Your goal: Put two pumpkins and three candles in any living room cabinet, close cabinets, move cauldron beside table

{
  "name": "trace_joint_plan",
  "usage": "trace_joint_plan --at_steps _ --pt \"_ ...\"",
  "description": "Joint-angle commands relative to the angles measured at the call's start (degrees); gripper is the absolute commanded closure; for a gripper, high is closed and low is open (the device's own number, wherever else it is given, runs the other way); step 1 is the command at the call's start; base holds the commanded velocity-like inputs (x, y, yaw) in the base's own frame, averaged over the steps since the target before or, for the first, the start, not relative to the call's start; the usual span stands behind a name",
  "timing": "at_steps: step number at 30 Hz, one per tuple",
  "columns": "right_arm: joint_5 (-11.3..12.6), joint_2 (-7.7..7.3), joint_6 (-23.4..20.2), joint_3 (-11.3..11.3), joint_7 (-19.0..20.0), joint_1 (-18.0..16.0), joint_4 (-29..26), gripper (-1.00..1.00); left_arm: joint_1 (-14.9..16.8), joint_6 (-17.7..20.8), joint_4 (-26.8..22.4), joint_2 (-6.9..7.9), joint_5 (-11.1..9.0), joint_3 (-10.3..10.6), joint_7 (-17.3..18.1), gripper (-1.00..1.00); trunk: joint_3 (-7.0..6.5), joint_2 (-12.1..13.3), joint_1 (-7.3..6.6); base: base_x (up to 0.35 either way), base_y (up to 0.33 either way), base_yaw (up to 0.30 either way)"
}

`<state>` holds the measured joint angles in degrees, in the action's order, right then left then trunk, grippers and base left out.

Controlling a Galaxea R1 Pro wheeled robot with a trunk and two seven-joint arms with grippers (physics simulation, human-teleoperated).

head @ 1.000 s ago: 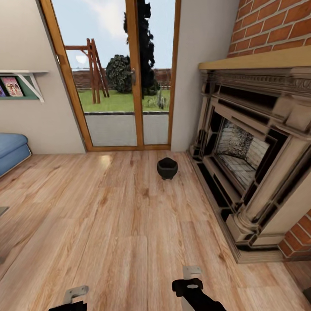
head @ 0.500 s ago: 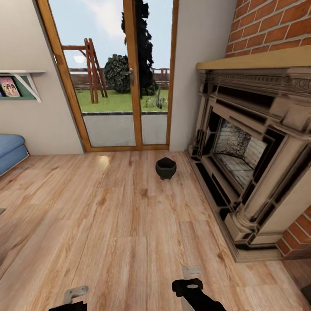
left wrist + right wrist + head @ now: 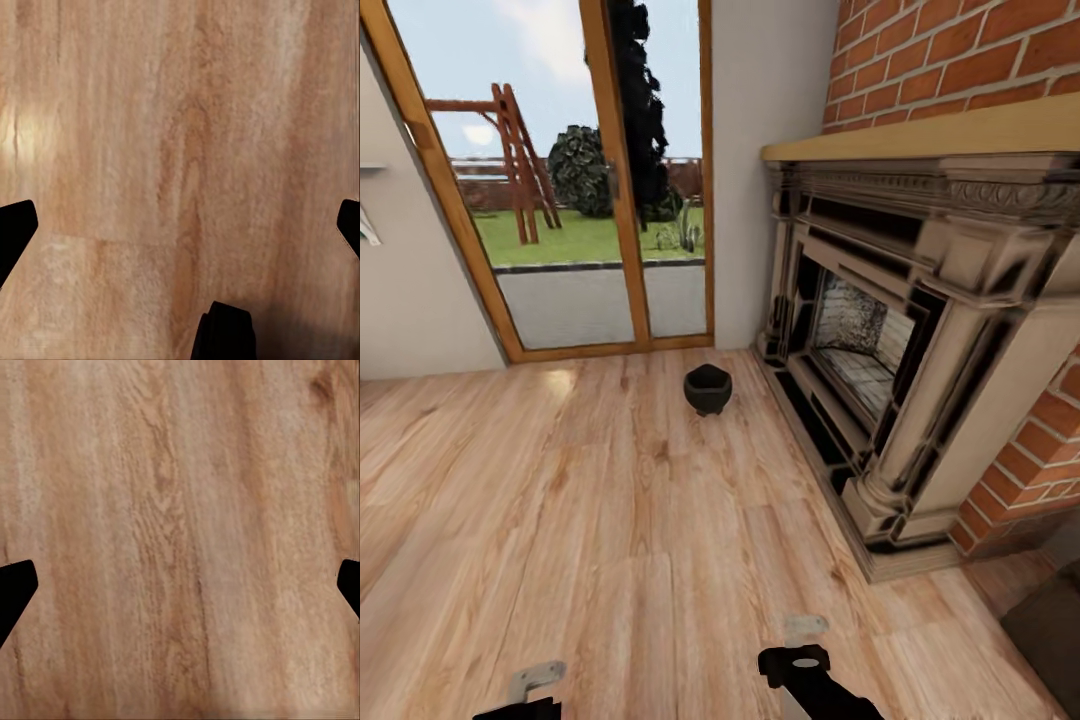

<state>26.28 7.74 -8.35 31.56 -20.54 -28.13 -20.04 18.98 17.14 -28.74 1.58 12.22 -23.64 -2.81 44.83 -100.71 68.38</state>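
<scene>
Bare floor (image 3: 610,520) ahead; fireplace (image 3: 900,340) blocks the right.

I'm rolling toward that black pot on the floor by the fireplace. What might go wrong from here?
1. The cauldron sits close to the fireplace base; approaching wide on that side, the right arm might clip its plinth.
2. It stands low on the wood floor, far ahead of both grippers, so a deep reach is likely needed.
3. Left gripper and right gripper are open, facing bare floor; nudging the cauldron could tip it.

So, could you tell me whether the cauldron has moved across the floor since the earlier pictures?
No. The cauldron keeps its spot beside the fireplace corner, in front of the glass door; the whole picture slid left, so the camera turned.
</scene>
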Motion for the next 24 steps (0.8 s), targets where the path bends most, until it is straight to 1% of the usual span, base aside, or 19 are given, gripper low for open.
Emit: trace_joint_plan --at_steps 1,24 --pt "0.00 0.00 0.00 0.00 -0.01 0.00 0.00 -1.00 0.00 0.00 0.00 0.00 0.00 0.00 0.00 -1.00 0.00 0.00 0.00 0.000 0.000 -0.281" --pt "0.00 0.00 0.00 0.00 -0.03 0.00 0.00 -1.00 0.00 0.00 0.00 0.00 0.00 0.06 -0.06 -1.00 0.00 0.00 0.00 0.000 0.000 -0.281"
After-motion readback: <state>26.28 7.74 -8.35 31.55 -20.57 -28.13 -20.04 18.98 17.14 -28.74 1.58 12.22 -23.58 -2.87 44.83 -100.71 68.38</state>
